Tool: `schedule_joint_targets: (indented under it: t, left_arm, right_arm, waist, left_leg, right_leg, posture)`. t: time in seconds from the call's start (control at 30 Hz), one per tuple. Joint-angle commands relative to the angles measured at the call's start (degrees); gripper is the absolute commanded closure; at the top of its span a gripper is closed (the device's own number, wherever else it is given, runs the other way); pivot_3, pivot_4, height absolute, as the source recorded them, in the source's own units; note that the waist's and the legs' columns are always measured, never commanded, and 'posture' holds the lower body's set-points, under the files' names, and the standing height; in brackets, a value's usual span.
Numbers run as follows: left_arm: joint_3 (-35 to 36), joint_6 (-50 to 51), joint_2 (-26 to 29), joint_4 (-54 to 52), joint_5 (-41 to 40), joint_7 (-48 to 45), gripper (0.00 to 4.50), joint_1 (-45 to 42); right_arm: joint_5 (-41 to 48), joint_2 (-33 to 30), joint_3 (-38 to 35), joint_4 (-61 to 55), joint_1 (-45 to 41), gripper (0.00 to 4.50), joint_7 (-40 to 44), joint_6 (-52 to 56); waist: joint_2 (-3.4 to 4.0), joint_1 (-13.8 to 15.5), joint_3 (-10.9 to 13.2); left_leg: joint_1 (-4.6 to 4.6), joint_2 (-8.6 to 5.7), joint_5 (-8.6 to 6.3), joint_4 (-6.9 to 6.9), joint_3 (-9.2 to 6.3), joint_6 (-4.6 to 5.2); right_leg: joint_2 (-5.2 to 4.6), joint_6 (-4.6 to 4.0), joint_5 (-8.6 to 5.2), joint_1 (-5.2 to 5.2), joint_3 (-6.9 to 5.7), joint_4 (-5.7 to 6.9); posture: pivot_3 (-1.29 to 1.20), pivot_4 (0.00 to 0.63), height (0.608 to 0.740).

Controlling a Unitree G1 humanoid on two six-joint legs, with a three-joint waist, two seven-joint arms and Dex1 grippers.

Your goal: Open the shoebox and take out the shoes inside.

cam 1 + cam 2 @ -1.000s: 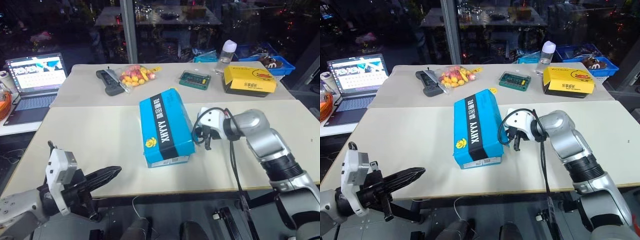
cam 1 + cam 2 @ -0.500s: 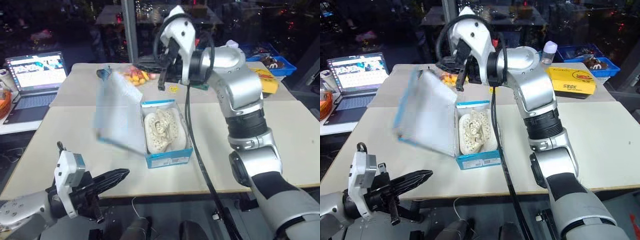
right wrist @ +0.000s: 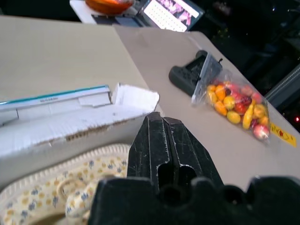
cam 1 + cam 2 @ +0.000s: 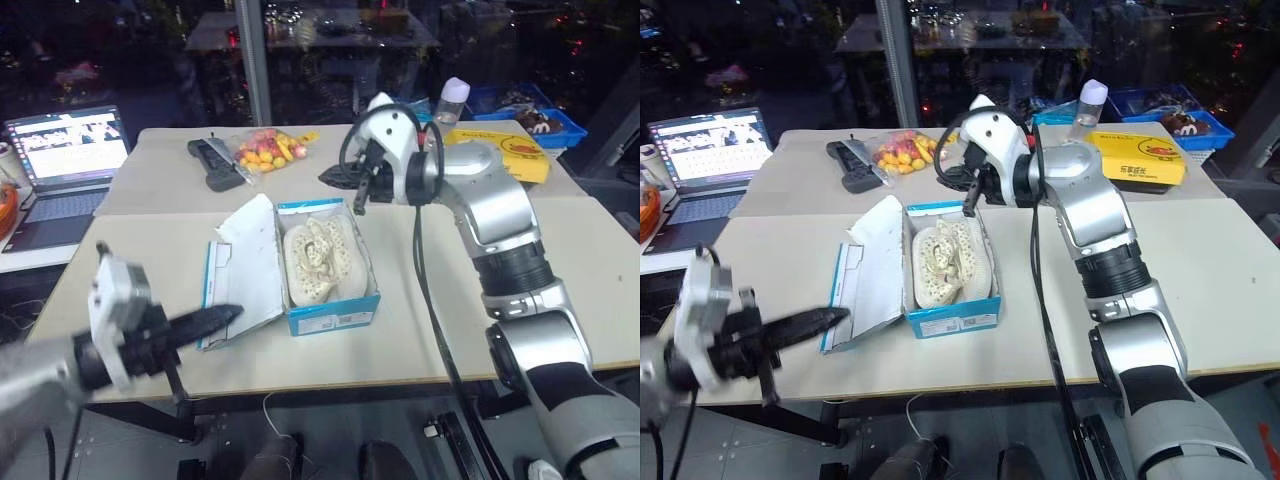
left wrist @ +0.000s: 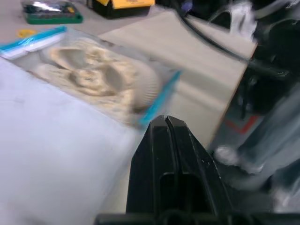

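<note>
the shoes lie in the open box, long axis running away from the robot. right claw, pressed together, hovers just beyond; left claw, also together, is farther off.

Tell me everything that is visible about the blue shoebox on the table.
The shoebox is bright blue cardboard, white inside, with a printed label on its near end. It stands open on the pale table: the hinged lid is folded out to the robot's left, white inner face up, slanting down from the box's rim to the tabletop. Inside lie the cream lacy shoes, side by side, filling most of the box. Neither tool touches it.
</note>
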Motion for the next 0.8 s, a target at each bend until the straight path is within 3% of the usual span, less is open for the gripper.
schedule_joint_targets:
  t: [0.03, 0.3, 0.37, 0.47, 0.67, 0.77, 0.8]
  left_arm:
    - [-9.9, -5.1, 6.0, 20.4, 8.9, -15.9, 4.49, -15.0]
    - [-22.0, -11.2, 0.4, 39.9, 22.2, -25.0, 4.49, -32.1]
    - [-23.0, -12.3, -0.8, 41.3, 24.1, -26.5, 4.0, -33.3]
    - [-23.3, -12.3, -2.1, 41.9, 25.0, -27.8, 3.19, -34.8]
    - [-22.4, -11.7, -3.7, 41.1, 26.5, -28.4, 1.02, -35.8]
    - [-21.8, -11.6, -3.9, 40.3, 26.8, -28.2, 0.08, -35.6]
    - [-21.6, -11.5, -3.9, 40.0, 26.8, -28.1, 0.0, -35.4]
  right_arm:
    - [-0.4, -3.4, 0.5, -4.2, 1.0, 4.5, 2.1, 1.6]
    - [-2.1, -7.2, 3.6, -3.6, 1.7, 4.5, 5.3, 3.0]
    - [-2.3, -7.9, 3.9, -2.9, 1.1, 4.5, 6.2, 3.2]
    - [-2.7, -8.0, 4.4, -1.6, 0.3, 3.83, 7.0, 2.2]
    - [-3.1, -6.8, 4.3, 1.4, -1.2, 1.72, 7.9, -0.5]
    - [-4.1, -5.3, 6.0, 3.2, -2.0, 0.77, 8.8, -3.1]
    - [-4.5, -4.4, 6.7, 4.1, -2.3, 0.39, 9.1, -4.2]
  waist:
    - [0.04, 0.0, 0.0]
    - [0.03, -0.9, 0.1]
    - [0.0, -1.4, 0.1]
    - [0.0, -1.7, 0.1]
    - [0.0, -1.9, 0.1]
    - [0.0, -1.9, 0.1]
    - [0.0, -1.9, 0.1]
  left_leg:
    - [-0.01, 0.0, 0.0, -0.01, 0.04, 0.0]
    - [-0.44, 0.2, 0.14, 0.04, 0.34, 0.3]
    - [-0.67, 0.25, 0.17, 0.16, 0.45, 0.33]
    - [-0.68, 0.31, 0.18, 0.19, 0.48, 0.34]
    - [-0.67, 0.44, 0.19, 0.24, 0.5, 0.32]
    - [-0.67, 0.44, 0.19, 0.24, 0.51, 0.32]
    - [-0.67, 0.44, 0.19, 0.24, 0.52, 0.32]
  right_leg:
    - [0.02, -0.01, 0.02, -0.01, 0.01, -0.02]
    - [0.07, -0.06, 0.14, -0.59, 0.15, 0.18]
    - [0.07, -0.14, 0.19, -0.78, 0.12, 0.48]
    - [0.08, -0.14, 0.19, -0.8, 0.12, 0.5]
    - [0.16, -0.16, 0.2, -0.8, 0.11, 0.54]
    - [0.16, -0.17, 0.21, -0.83, 0.12, 0.55]
    - [0.16, -0.17, 0.21, -0.83, 0.11, 0.55]
  posture:
    - [0.0, 0.15, 0.738]
    - [0.0, 0.15, 0.738]
    - [0.0, 0.15, 0.738]
    - [0.0, 0.15, 0.738]
    - [0.0, 0.15, 0.738]
    - [0.0, 0.15, 0.738]
    - [0.0, 0.15, 0.738]
